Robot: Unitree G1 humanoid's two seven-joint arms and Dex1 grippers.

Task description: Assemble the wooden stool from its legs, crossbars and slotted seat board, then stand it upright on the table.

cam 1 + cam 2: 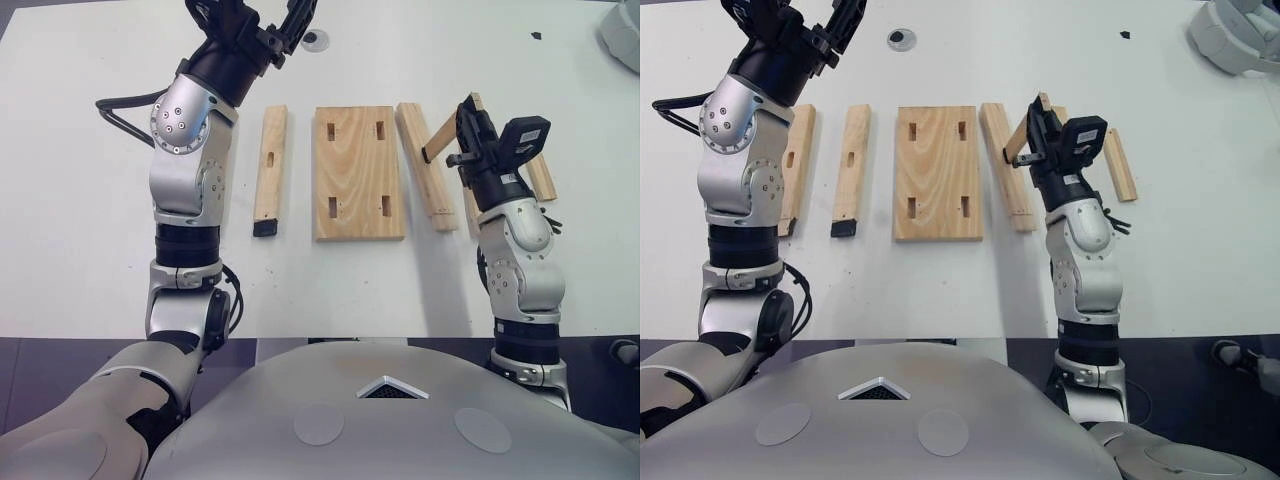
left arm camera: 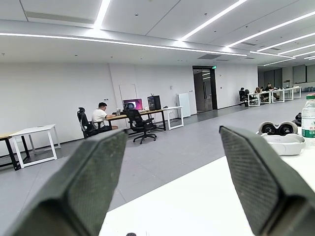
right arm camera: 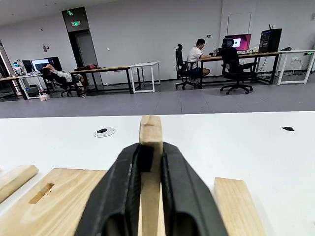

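Now, left fingers (image 2: 88,187): spread, raised over far-left surface (image 1: 80,250)
right fingers (image 3: 118,191): pinching crossbar (image 3: 150,132)
crossbar: tilted, in air over right leg (image 1: 425,170)
seat board (image 1: 358,170): flat mid-surface, between left leg (image 1: 270,165) and right leg

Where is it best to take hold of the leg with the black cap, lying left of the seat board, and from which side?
Probably mid-length, near its slot, from straight above, closing across the narrow width. The leg lies flat, with bare table on both long sides, apart from the seat board and another leg.
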